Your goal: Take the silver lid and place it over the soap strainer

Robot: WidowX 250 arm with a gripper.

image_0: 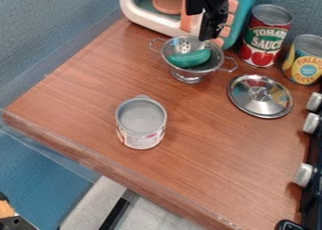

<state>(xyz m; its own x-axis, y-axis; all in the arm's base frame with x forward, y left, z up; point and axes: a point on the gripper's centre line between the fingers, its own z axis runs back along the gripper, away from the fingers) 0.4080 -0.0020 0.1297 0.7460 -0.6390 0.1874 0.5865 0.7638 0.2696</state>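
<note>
The black gripper [213, 18] hangs at the top of the camera view, its lower end just above the back rim of the metal strainer. That strainer [217, 59] is a small footed colander with two wire handles, standing upright on the wooden counter. A green oblong piece [190, 58] lies inside it. To the right and slightly nearer the camera, the round silver lid [260, 96] rests flat on the wood with its knob up, apart from both strainer and gripper.
An open-topped or grey-topped can [141, 122] stands left of centre. Behind the strainer is a white and teal toy microwave [142, 12]. A tomato can [265, 36] and a yellow-labelled can [305, 60] stand at the back right. Stove knobs [303, 175] line the right edge.
</note>
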